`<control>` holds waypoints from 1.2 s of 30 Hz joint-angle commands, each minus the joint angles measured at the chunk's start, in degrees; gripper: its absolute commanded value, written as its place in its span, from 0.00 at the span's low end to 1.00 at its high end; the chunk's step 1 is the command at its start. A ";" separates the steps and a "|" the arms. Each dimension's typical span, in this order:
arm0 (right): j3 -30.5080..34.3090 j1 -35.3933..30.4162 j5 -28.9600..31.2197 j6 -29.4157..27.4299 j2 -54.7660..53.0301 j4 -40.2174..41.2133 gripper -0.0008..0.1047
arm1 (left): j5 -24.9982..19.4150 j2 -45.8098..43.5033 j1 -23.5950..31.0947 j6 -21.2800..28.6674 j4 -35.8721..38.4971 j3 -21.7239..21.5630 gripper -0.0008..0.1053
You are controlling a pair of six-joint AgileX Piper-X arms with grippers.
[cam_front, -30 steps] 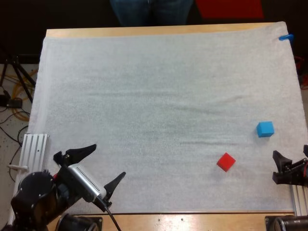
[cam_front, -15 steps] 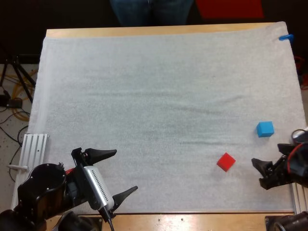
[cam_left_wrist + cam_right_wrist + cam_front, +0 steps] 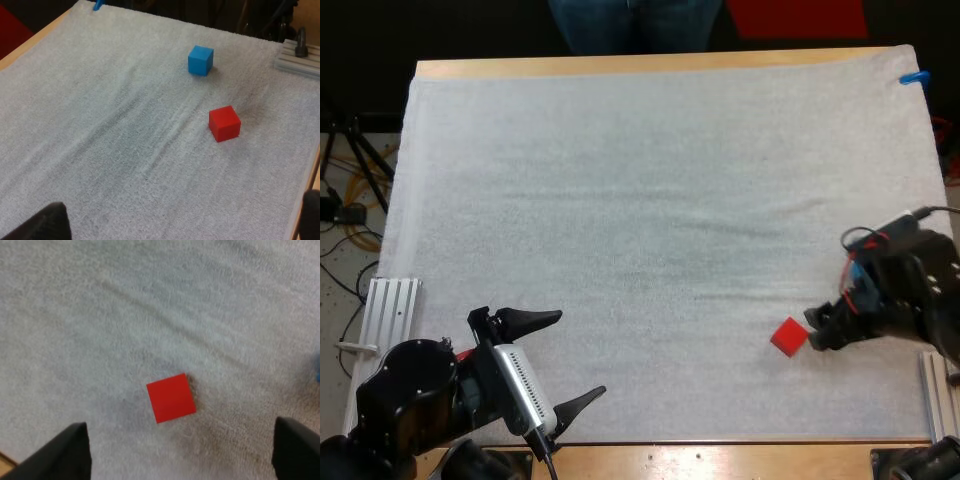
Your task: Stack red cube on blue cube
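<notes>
Since the small matte red cube (image 3: 171, 397) lies flat on the white towelling mat (image 3: 620, 200) with nothing on or against it, the step in hand is, by my reading, the approach for the pick. The right gripper (image 3: 180, 437) hangs above the cube with its two black fingers (image 3: 70, 450) spread wide and clear of it. The cube lies between them and a little ahead of their line. In the high view that gripper (image 3: 817, 332) is just beside the red cube (image 3: 788, 336), at the mat's near right. The small bright blue cube (image 3: 200, 60) stands on the mat beyond the red cube (image 3: 224, 123), near it but apart.

To do this well, I would first bring the finger line over the cube's middle, since the cube seems to sit slightly forward of it. Its edges look a little turned against the fingers, so a small wrist roll should let the pads meet two opposite faces squarely, not a corner. Then descend straight, stop short of pressing into the soft mat, and close at mid-height. Lift vertically before travelling, high enough to pass over the blue cube's top.

The left gripper (image 3: 580, 355) is parked at the near left corner, fingers apart on nothing, well away from both cubes.
</notes>
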 commanded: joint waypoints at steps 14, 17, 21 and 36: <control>1.22 8.57 3.54 -5.04 15.44 -2.61 0.68 | 0.03 0.14 -0.09 0.17 -0.25 -0.35 0.83; 4.61 8.90 3.54 -4.90 17.47 -4.52 0.68 | 0.03 0.14 -0.09 0.17 -0.25 -0.35 0.83; 9.62 8.90 3.86 -4.66 18.39 -9.64 0.68 | 0.03 0.14 -0.09 0.17 -0.25 -0.35 0.83; 12.67 8.72 4.90 -3.95 29.43 -17.96 0.68 | 0.03 0.14 -0.09 0.17 -0.25 -0.35 0.83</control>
